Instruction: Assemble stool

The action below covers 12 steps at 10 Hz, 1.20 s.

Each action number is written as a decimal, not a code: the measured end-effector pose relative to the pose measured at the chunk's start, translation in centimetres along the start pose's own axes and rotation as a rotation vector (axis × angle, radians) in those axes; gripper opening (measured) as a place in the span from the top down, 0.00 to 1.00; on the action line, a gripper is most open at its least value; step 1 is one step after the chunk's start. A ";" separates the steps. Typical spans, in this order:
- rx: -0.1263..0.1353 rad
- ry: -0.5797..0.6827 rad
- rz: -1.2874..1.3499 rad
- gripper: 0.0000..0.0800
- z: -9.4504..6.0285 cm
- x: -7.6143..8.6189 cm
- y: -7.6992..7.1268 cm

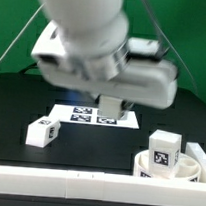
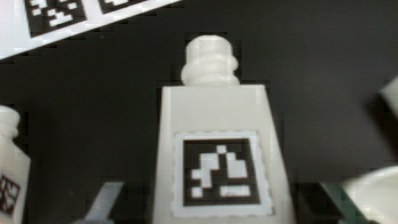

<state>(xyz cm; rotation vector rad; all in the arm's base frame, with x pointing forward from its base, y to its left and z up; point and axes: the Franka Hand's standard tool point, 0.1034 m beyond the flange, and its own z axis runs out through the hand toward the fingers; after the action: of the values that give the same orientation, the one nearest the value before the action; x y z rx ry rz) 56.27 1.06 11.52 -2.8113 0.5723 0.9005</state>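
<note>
My gripper (image 2: 222, 203) is shut on a white stool leg (image 2: 219, 125). One finger (image 2: 109, 205) stands on each side of its tagged face, and its ribbed peg (image 2: 210, 60) points away from the wrist. In the exterior view the held leg (image 1: 109, 107) hangs under my gripper (image 1: 109, 100) above the marker board (image 1: 90, 116). The round seat (image 1: 189, 166) rests at the exterior view's right with a second leg (image 1: 165, 149) standing upright in it. A third leg (image 1: 41, 132) lies on the black table at the exterior view's left.
A long white rail (image 1: 75, 181) runs along the table's front edge. In the wrist view the marker board (image 2: 75, 14) shows beyond the held leg, another leg (image 2: 13, 150) lies to one side, and the seat's rim (image 2: 381, 100) is on the other.
</note>
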 end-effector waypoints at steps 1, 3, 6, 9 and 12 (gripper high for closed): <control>0.009 0.057 -0.018 0.58 -1.1 -0.4 -1.0; 0.036 0.220 -0.020 0.58 -0.9 0.5 -1.4; 0.035 0.471 -0.083 0.58 -1.8 0.4 -3.6; 0.023 0.710 -0.181 0.58 -3.5 -0.2 -6.6; 0.061 0.917 -0.213 0.58 -2.9 -0.2 -8.3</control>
<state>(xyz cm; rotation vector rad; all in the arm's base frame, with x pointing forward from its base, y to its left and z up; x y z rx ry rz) 60.97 8.03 14.10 -3.0149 0.3435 -0.4872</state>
